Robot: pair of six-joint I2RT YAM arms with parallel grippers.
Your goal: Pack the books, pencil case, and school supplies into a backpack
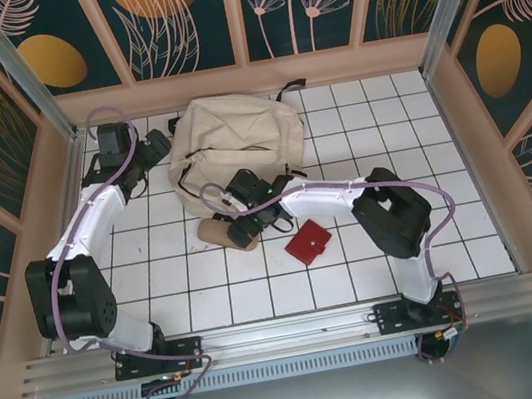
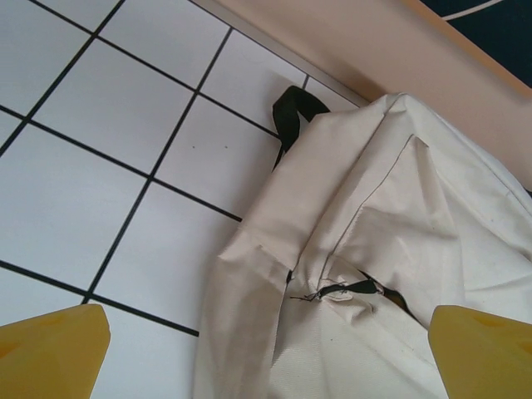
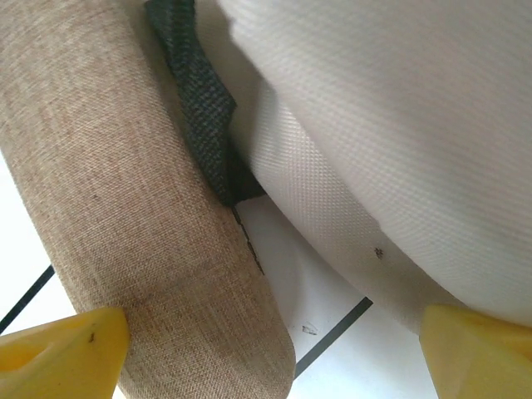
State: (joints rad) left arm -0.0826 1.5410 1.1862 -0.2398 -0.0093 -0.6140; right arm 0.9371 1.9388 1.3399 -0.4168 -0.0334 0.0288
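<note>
Plainly, the right gripper [image 3: 266, 353] is held wide open, its yellow fingertips [image 3: 58, 349] set far apart and nothing clamped between them. The tan pencil case [image 3: 125, 208] is seen against the left fingertip, and the cream backpack [image 3: 399, 125] bulges beside the right one. A black strap [image 3: 199, 100] is wedged between the two fabrics. From above, the case is found on the white tiled worktop [image 1: 157, 277], pressed against the near edge of the backpack and not yet inside it. The wide spread is judged to be meant for spanning the soft pouch across its width, so that it can be gripped and pushed toward the opening. The closeness of the bag wall is likely to crowd that grasp. Farther out, the left gripper [image 2: 266, 362] is likewise kept fully spread and empty. It is poised over the far left corner of the backpack, above a fold by a zip pull [image 2: 345, 289]. It is probably stationed there so the mouth can be pinched and held up. The red square case [image 1: 308, 243] is left flat on the worktop, just beside the right arm and apart from the bag, awaiting its turn.
</note>
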